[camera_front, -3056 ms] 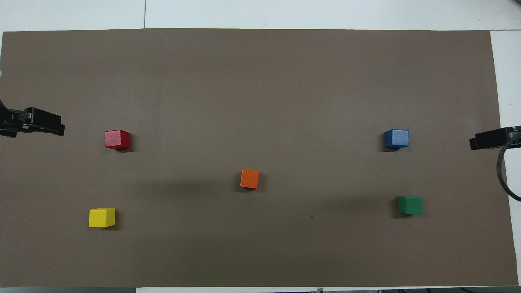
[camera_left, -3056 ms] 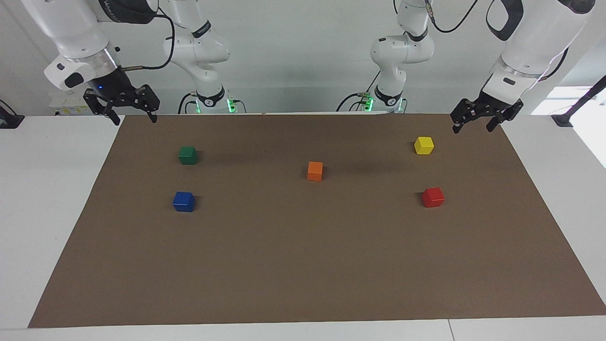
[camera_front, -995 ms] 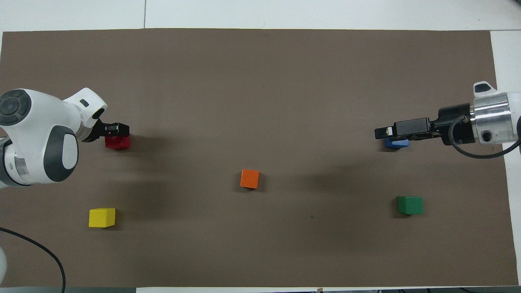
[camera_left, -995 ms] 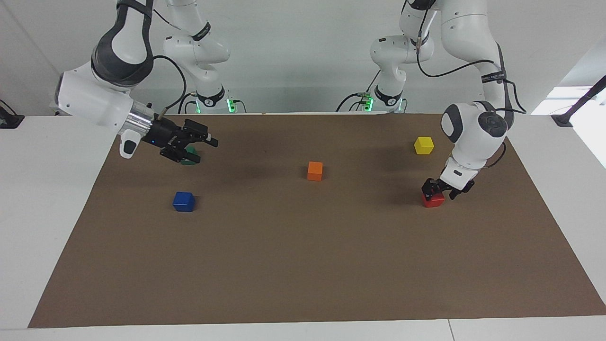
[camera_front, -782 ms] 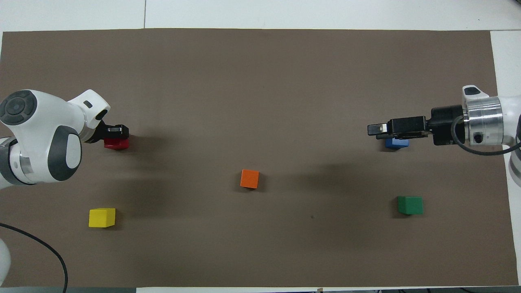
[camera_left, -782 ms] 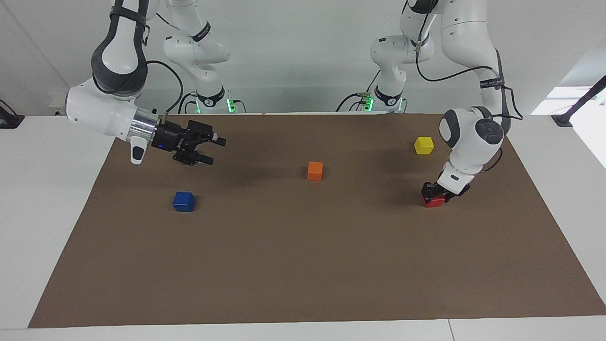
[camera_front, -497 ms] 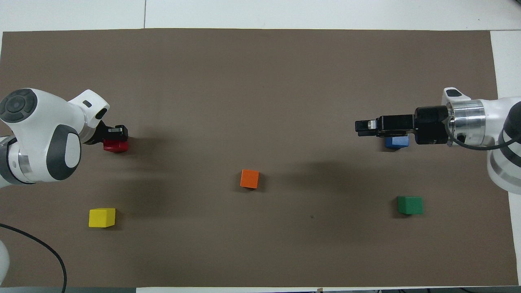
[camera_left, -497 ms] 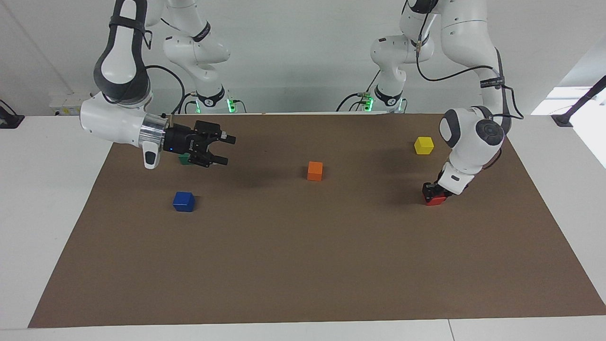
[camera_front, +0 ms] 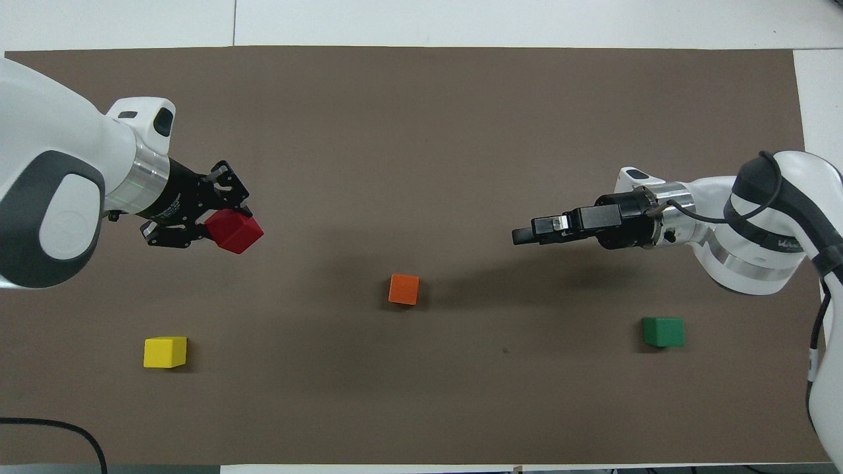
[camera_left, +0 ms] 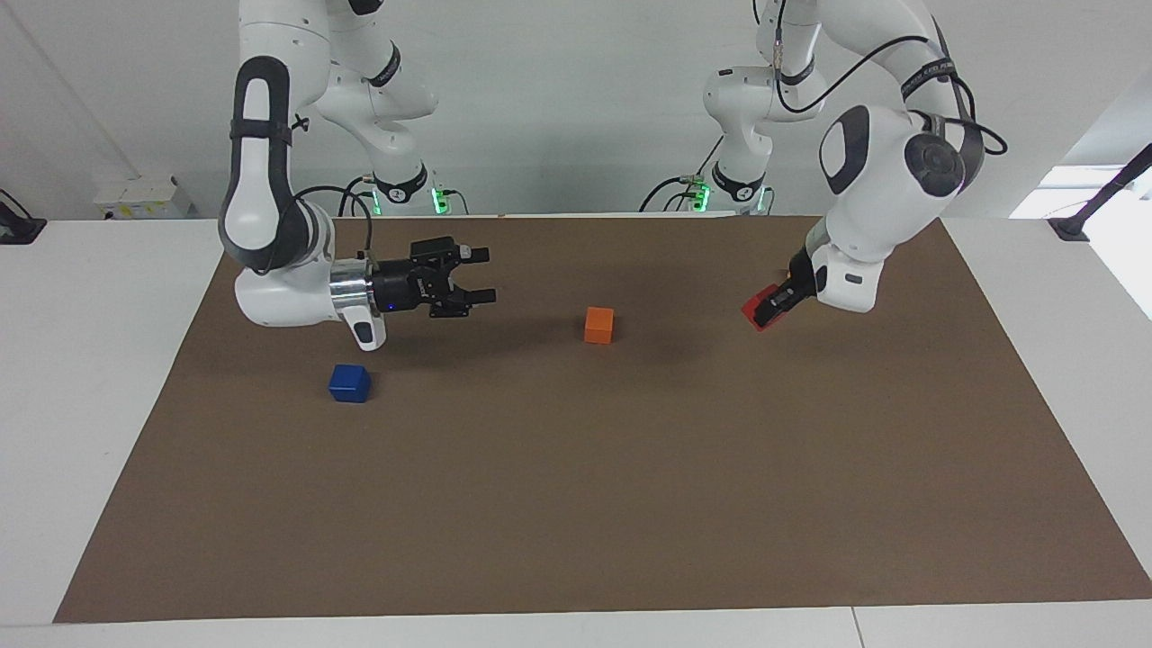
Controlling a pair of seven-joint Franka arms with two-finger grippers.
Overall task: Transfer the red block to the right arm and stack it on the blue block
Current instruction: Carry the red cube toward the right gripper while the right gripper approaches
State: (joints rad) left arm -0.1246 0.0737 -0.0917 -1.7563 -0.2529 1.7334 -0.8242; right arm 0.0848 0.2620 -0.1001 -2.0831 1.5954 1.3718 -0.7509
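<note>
My left gripper is shut on the red block and holds it tilted in the air above the brown mat, toward the left arm's end; they also show in the overhead view, gripper and block. The blue block sits on the mat at the right arm's end; in the overhead view the right arm's wrist covers it. My right gripper is open and empty, lying level above the mat and pointing toward the table's middle.
An orange cube sits mid-mat between the two grippers. A yellow cube and a green cube lie nearer to the robots, at the left arm's and right arm's ends; the arms hide both in the facing view.
My left gripper closed on the red block and lifted it off the mat, swinging toward the middle. My right gripper moved farther toward the middle, staying open.
</note>
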